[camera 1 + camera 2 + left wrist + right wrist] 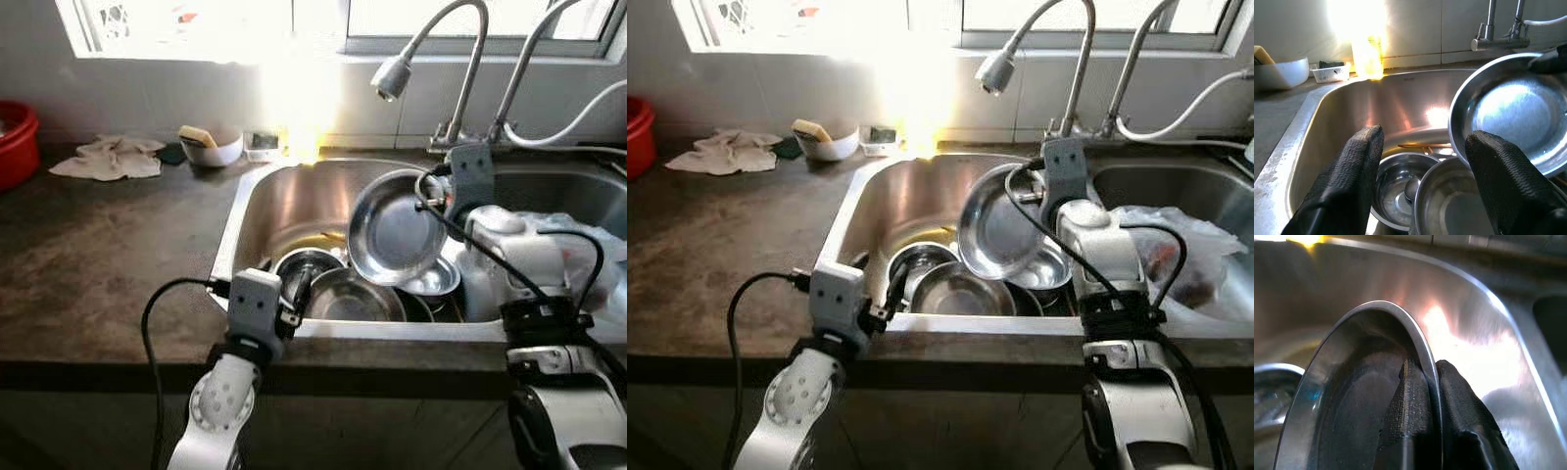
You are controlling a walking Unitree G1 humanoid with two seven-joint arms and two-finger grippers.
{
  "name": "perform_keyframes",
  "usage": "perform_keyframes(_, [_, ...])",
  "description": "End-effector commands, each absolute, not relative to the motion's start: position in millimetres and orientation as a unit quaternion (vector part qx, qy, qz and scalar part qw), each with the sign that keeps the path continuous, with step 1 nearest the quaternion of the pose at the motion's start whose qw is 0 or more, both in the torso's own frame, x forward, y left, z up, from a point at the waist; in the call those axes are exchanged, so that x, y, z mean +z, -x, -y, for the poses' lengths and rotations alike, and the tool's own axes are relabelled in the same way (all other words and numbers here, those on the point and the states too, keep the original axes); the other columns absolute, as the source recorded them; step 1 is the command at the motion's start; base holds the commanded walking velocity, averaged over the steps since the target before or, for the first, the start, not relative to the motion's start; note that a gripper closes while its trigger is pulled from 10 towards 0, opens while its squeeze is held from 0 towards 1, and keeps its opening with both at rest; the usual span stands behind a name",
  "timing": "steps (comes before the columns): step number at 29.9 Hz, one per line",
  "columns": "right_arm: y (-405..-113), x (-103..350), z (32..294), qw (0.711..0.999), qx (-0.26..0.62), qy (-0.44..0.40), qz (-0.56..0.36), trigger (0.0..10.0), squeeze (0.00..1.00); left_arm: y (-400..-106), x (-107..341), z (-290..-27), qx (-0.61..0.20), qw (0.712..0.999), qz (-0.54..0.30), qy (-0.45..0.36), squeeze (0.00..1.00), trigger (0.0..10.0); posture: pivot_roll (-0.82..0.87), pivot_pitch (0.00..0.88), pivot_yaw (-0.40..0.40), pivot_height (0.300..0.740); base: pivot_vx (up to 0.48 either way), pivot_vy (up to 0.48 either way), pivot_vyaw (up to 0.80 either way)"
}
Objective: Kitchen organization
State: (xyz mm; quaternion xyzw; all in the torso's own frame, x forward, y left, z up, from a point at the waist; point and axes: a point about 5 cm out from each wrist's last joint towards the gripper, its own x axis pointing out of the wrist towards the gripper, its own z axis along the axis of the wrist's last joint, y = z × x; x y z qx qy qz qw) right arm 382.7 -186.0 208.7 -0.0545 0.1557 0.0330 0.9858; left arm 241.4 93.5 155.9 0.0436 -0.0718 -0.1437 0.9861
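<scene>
right gripper (1422, 382) pinched steel plate (392, 230) rim, tilted over sink (284, 201) | left gripper (1422, 161) spread above bowls (338, 289) | advice: lift steadily, rim grip slippery

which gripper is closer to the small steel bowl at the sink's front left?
Left. The left gripper hangs open at the sink's front edge, just above the small steel bowl. The right gripper is farther right, pinching the tilted steel plate by its rim.

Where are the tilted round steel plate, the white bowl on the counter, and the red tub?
Tilted round steel plate (394, 230), left eye view, centre of its inner face.
White bowl holding a sponge (216, 150), left eye view, its front wall.
Red plastic tub (17, 147), left eye view, its outer side.
</scene>
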Motion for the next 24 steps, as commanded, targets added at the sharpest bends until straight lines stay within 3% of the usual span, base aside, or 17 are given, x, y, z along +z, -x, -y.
perform_keyframes(1, [-388.2, 211.9, 179.6, 0.983, 0.055, 0.045, -0.17, 10.0, 0.0, -237.4, 159.6, -93.1, -0.145, 0.986, 0.075, -0.045, 0.0, 10.0, 0.07, 0.105, -0.058, 0.74, 0.0, 0.0, 0.0])
perform_keyframes(8, [-388.8, 193.1, 177.1, 0.975, 0.067, 0.053, -0.207, 10.0, 0.0, -234.3, 157.4, -92.3, -0.15, 0.985, 0.069, -0.046, 0.0, 10.0, 0.07, 0.105, -0.052, 0.74, 0.0, 0.0, 0.0])
perform_keyframes(9, [-388.8, 190.5, 178.1, 0.974, 0.064, 0.048, -0.212, 10.0, 0.11, -234.1, 157.0, -92.2, -0.151, 0.985, 0.068, -0.046, 0.0, 10.0, 0.07, 0.102, -0.053, 0.74, 0.0, 0.0, 0.0])
perform_keyframes(10, [-388.8, 189.7, 178.3, 0.974, 0.063, 0.044, -0.213, 10.0, 0.11, -234.1, 157.1, -92.2, -0.151, 0.985, 0.068, -0.046, 0.0, 10.0, 0.07, 0.102, -0.053, 0.74, 0.0, 0.0, 0.0])
perform_keyframes(11, [-389.1, 189.1, 178.8, 0.974, 0.063, 0.044, -0.215, 10.0, 1.0, -234.2, 157.1, -92.2, -0.151, 0.985, 0.068, -0.046, 0.0, 10.0, 0.07, 0.1, -0.05, 0.74, 0.0, 0.0, 0.0])
perform_keyframes(20, [-389.0, 194.4, 182.0, 0.981, 0.05, 0.01, -0.185, 10.0, 1.0, -235.4, 156.3, -91.5, -0.157, 0.984, 0.067, -0.047, 0.0, 10.0, 0.06, 0.084, -0.044, 0.74, 0.0, 0.0, 0.0])
perform_keyframes(24, [-386.6, 207.0, 183.7, 0.992, 0.023, 0.018, -0.124, 10.0, 1.0, -236.0, 155.5, -91.4, -0.159, 0.984, 0.067, -0.049, 0.0, 10.0, 0.06, 0.073, -0.042, 0.74, 0.0, 0.0, 0.0])
